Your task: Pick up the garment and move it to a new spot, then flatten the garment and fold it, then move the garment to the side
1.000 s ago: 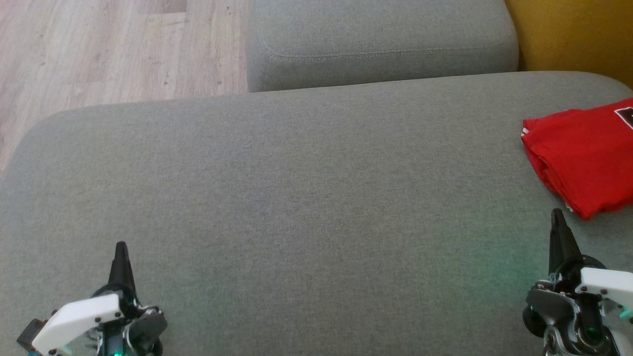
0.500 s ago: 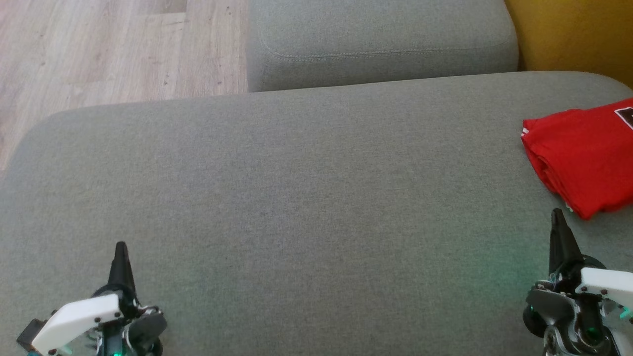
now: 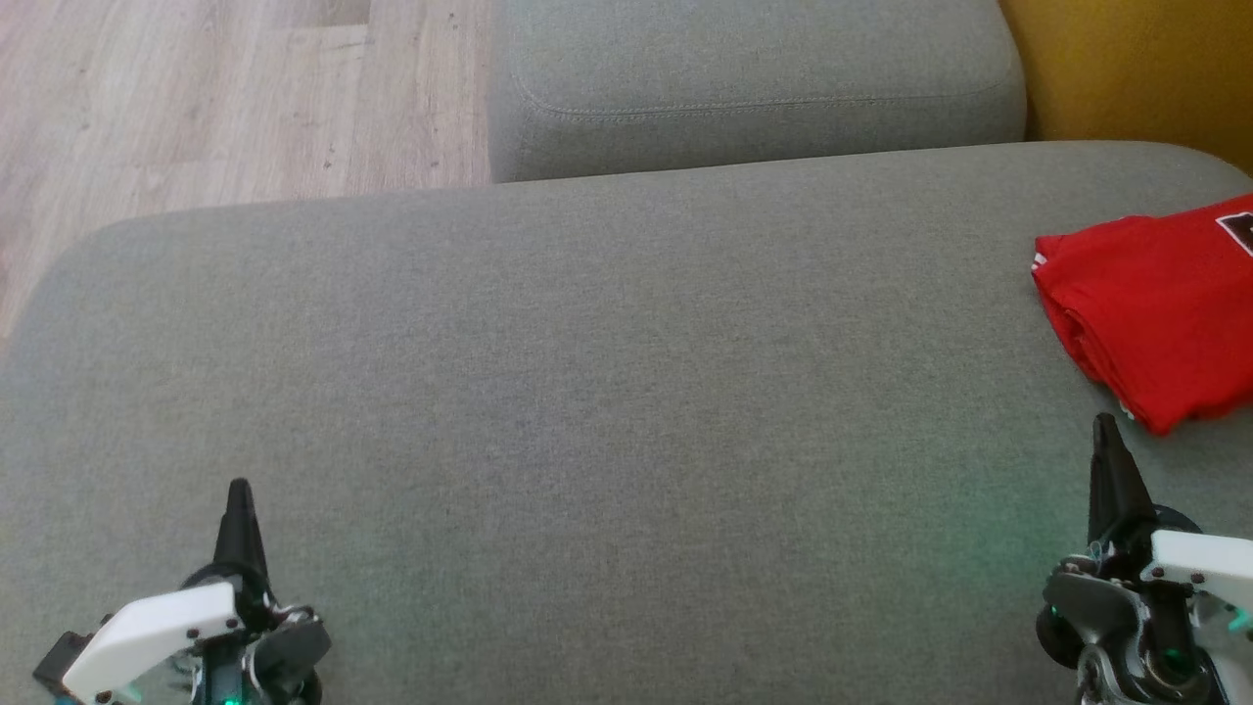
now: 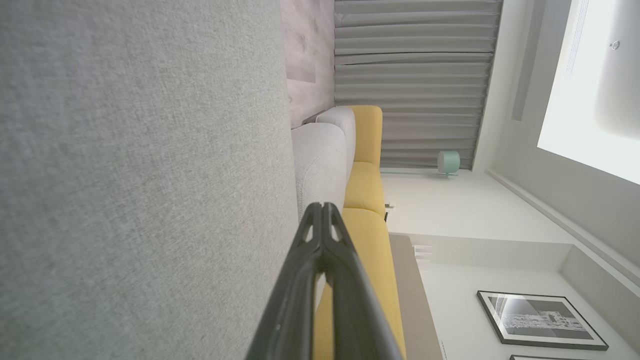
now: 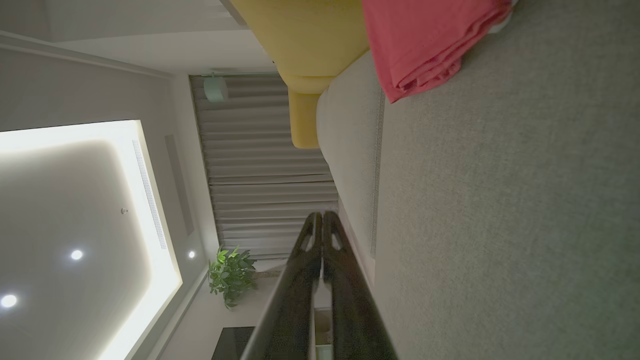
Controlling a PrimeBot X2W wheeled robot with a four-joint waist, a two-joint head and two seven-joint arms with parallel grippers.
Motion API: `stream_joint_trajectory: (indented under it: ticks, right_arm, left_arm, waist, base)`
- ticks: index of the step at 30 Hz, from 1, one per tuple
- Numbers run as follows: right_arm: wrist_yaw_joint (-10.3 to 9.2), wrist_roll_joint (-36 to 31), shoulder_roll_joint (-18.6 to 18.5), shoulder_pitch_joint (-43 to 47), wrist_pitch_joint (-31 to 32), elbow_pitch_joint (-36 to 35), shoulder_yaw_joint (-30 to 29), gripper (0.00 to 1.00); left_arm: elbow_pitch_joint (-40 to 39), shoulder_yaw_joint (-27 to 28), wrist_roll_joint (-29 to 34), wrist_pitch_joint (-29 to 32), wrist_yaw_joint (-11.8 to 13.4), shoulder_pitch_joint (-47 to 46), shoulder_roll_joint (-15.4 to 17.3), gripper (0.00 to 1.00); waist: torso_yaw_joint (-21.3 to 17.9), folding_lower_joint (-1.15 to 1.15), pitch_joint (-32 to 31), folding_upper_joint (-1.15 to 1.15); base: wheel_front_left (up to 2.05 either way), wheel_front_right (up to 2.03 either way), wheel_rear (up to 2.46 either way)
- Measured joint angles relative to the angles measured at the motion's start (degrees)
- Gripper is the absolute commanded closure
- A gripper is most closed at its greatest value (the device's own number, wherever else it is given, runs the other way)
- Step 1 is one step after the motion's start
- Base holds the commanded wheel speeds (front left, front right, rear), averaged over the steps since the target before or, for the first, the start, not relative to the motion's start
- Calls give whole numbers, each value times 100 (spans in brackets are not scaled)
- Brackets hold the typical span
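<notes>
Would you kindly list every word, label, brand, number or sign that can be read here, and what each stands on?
None can be read.
On the red garment, a dark and white print at the head view's right edge: cut off and blurred.
On the garment's left corner, a small white patch: too small to read.
In the left wrist view, a framed picture: no legible writing.

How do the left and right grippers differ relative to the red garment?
The left gripper is at lower left over the grey seat cushion, far from the red garment; the right gripper is at lower right, its tip just short of the garment's near corner. The right gripper's tip reaches further up the head view than the left gripper's. Both are shut and empty, pointing up that view.
</notes>
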Motion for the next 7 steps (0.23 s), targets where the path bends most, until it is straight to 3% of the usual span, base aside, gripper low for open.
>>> stream_joint_trajectory:
  ticks: [7]
  right_arm:
    - [0, 0, 2, 0, 1, 0, -7, 100]
  left_arm:
    - [0, 9, 0, 1, 0, 0, -5, 100]
  waist:
    - [0, 0, 0, 0]
  base:
    - [0, 0, 0]
